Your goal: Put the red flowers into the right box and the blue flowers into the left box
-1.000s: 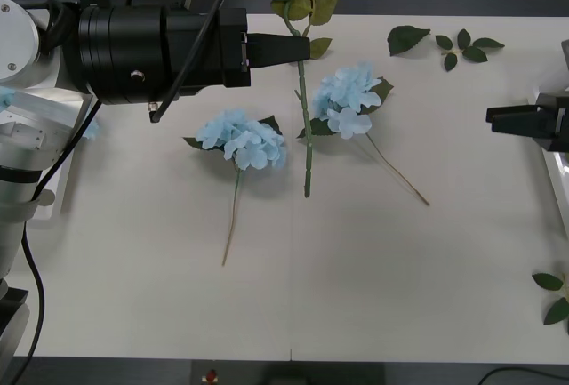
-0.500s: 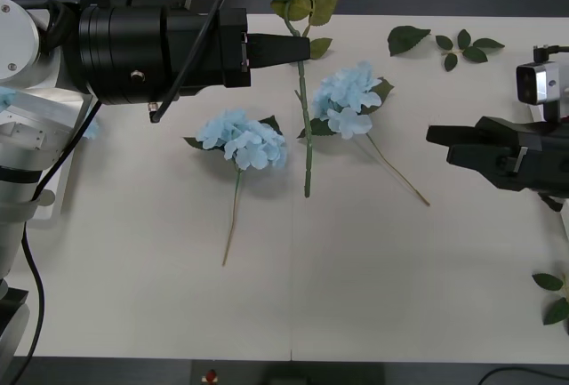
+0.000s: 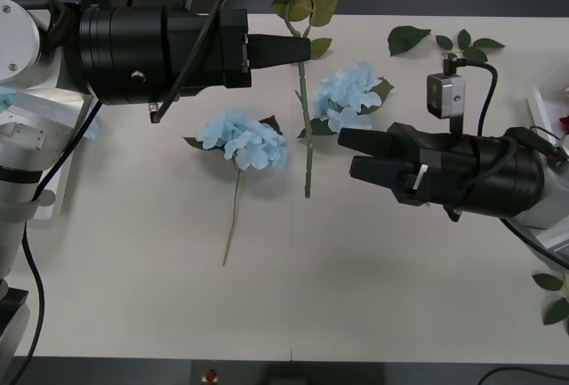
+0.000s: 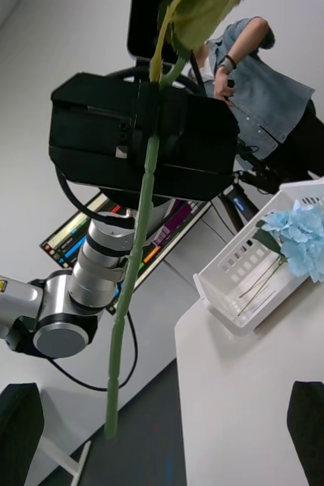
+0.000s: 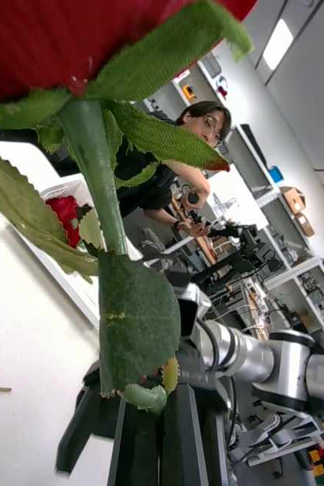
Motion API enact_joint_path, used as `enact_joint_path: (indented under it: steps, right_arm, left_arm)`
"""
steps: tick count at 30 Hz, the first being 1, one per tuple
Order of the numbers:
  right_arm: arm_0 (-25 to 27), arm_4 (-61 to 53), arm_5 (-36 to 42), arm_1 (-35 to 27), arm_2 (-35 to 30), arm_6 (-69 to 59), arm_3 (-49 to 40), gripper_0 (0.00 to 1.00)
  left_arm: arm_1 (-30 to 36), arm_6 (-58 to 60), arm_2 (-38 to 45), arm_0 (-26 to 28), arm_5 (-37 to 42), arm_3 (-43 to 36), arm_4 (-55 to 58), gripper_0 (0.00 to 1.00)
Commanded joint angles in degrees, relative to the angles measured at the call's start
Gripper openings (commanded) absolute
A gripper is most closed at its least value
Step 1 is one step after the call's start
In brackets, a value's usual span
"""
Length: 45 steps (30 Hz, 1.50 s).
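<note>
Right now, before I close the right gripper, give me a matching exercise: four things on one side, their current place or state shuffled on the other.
Things:
1. red flower
2. blue flowers
3. right gripper
4. left box

States:
A. open, close beside the hanging stem
B. lying loose on the table
C. gripped by the left gripper, stem hanging down
D. contains a blue cluster

Pairs: 1-C, 2-B, 3-A, 4-D
</note>
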Motion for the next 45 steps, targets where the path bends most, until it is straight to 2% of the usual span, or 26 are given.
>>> enact_joint_path:
  steps: [1, 6, 13, 16, 19, 22, 24, 25, 27, 29, 33, 40, 41, 44, 45]
  right_arm:
    - [-0.1, 2.9, -1.6, 4.2, 0.9, -2.0, -2.9, 0.93]
    - [-1.1, 2.9, -2.7, 7.3, 3.6, -2.4, -2.9, 0.93]
    - [-1.5, 3.2, -3.1, 11.3, 3.8, -2.9, -2.9, 0.93]
    - [-1.9, 3.5, -4.0, 12.4, 3.8, -3.6, -2.9, 0.89]
    - [-2.2, 3.4, -5.2, 13.4, 3.8, -4.1, -2.8, 0.76]
    - [-2.4, 3.4, -6.0, 13.8, 3.8, -4.6, -2.8, 0.57]
    - [-2.5, 3.5, -6.5, 13.9, 3.9, -4.9, -2.8, 0.40]
    - [-2.7, 3.4, -6.7, 13.9, 4.1, -5.0, -2.8, 0.35]
    - [-2.9, 3.4, -7.1, 13.9, 4.4, -5.6, -2.8, 0.18]
    - [-3.1, 3.4, -7.6, 14.0, 4.4, -6.0, -2.8, 0.09]
    - [-3.5, 3.4, -8.2, 13.9, 4.4, -6.8, -2.9, 0.01]
    - [-3.8, 3.4, -8.7, 13.7, 4.4, -8.0, -2.8, 0.00]
    - [-4.0, 3.4, -8.8, 13.7, 4.4, -8.1, -2.9, 0.00]
    - [-4.1, 3.4, -9.0, 13.4, 4.4, -8.5, -2.8, 0.00]
    - [-4.1, 3.4, -9.0, 13.4, 4.4, -8.6, -2.8, 0.00]
  left_arm:
    - [0.1, -1.9, -0.5, -1.0, -0.6, -1.0, 0.6, 0.00]
    - [0.1, -1.9, -0.5, -1.0, -0.6, -1.0, 0.6, 0.00]
    - [0.1, -1.9, -0.5, -1.0, -0.6, -1.0, 0.6, 0.00]
    - [0.1, -1.9, -0.5, -1.0, -0.6, -1.0, 0.6, 0.00]
    - [0.1, -1.9, -0.5, -1.0, -0.6, -1.0, 0.6, 0.00]
    - [0.1, -1.9, -0.5, -1.0, -0.6, -1.0, 0.6, 0.00]
    - [0.1, -1.9, -0.5, -1.0, -0.6, -1.0, 0.6, 0.00]
    - [0.1, -1.9, -0.5, -1.0, -0.6, -1.0, 0.6, 0.00]
    - [0.1, -1.9, -0.5, -1.0, -0.6, -1.0, 0.6, 0.00]
    - [0.1, -1.9, -0.5, -1.0, -0.6, -1.0, 0.6, 0.00]
    - [0.1, -1.9, -0.5, -1.0, -0.6, -1.0, 0.6, 0.00]
    - [0.1, -1.9, -0.5, -1.0, -0.6, -1.0, 0.6, 0.01]
    - [0.1, -1.9, -0.5, -1.0, -0.6, -1.0, 0.6, 0.05]
    - [0.1, -1.9, -0.5, -1.0, -0.6, -1.0, 0.6, 0.89]
    - [0.1, -1.9, -0.5, -1.0, -0.6, -1.0, 0.6, 0.98]
